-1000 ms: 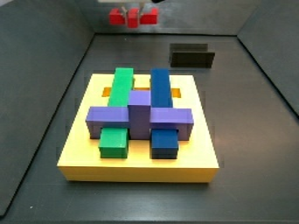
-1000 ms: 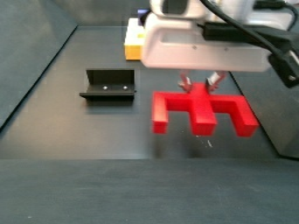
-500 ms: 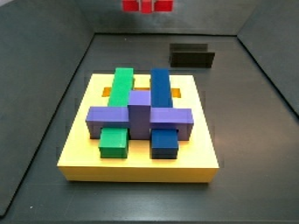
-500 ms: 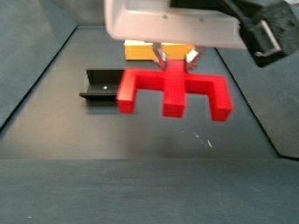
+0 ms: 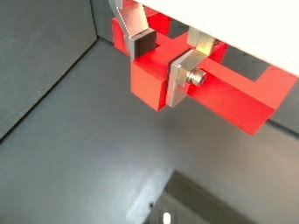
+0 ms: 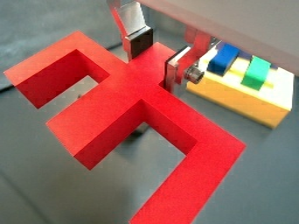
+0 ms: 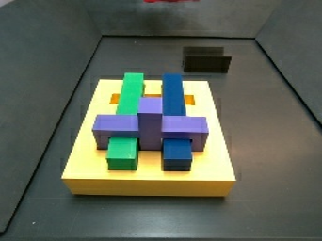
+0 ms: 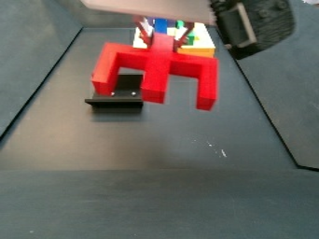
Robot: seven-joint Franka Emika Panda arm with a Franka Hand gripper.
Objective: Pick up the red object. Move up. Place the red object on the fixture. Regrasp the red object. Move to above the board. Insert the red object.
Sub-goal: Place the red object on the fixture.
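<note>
While the gripper (image 5: 165,59) is pinching the red object (image 5: 216,92) by its middle bar, a wrist view is showing the silver fingers (image 5: 181,79) pressing on either face of the piece, with bare grey floor (image 5: 70,149) lying well below it. In a wrist view the red object (image 6: 128,109) is filling most of the picture, its prongs pointing away from the gripper (image 6: 158,54), and a corner of the board (image 6: 251,92) with blue and green blocks is peeking out behind. In a side view the board (image 7: 151,179) is sitting in the foreground, the fixture (image 7: 208,61) is standing apart behind it, and only a red sliver at the upper edge, probably the red object (image 7: 170,2), is showing. In a side view the gripper (image 8: 165,39) is hanging high with the red object (image 8: 156,73) in the air, prongs down, just in front of the fixture (image 8: 115,97) as seen from here. Judging by this, the carry toward the fixture is under way; doing it well is calling for keeping the piece level, centring it over the holder, and lowering slowly before letting go.
</note>
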